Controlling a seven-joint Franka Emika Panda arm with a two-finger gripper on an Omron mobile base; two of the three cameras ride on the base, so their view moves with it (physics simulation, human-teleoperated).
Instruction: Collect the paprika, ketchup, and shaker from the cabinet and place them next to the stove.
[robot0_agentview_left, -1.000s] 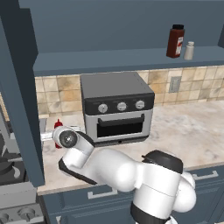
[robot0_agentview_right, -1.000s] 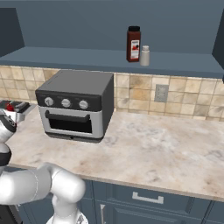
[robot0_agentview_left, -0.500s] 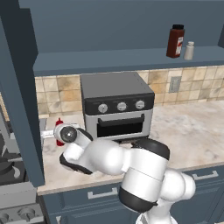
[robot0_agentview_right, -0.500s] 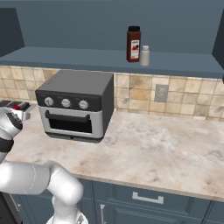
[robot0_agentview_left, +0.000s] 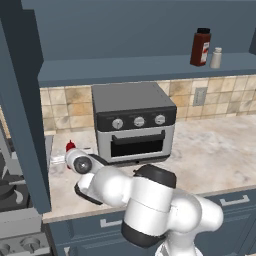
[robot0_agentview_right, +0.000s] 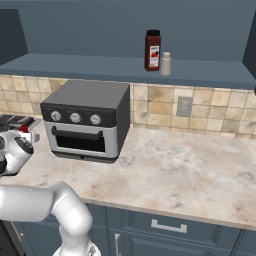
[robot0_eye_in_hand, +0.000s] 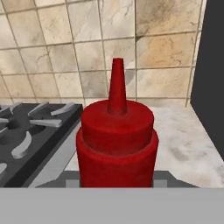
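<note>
Gripping the ketchup (robot0_eye_in_hand: 117, 142) snugly, the hand (robot0_agentview_left: 70, 152) is closed on the red bottle's body, which stands upright directly before the hand camera with its pointed nozzle up, most likely so that it can be stood on its base without tipping. Just below and beyond the bottle lies the marbled bench (robot0_eye_in_hand: 188, 144), and immediately to one side of the hand the dark burner grates of the stove (robot0_eye_in_hand: 30, 131) begin, so the bottle is evidently being brought to its spot beside the range; whether its base already touches the bench cannot be told. Behind it runs the tiled wall. To the hand's other side sits the toaster oven (robot0_agentview_left: 134, 123), close enough that the gap between it and the stove is narrow. Farthest off, up on the open shelf of the cabinet (robot0_agentview_right: 100, 67), the paprika (robot0_agentview_right: 152, 50) and the shaker (robot0_agentview_right: 165, 63) wait just beside each other, not yet collected.
</note>
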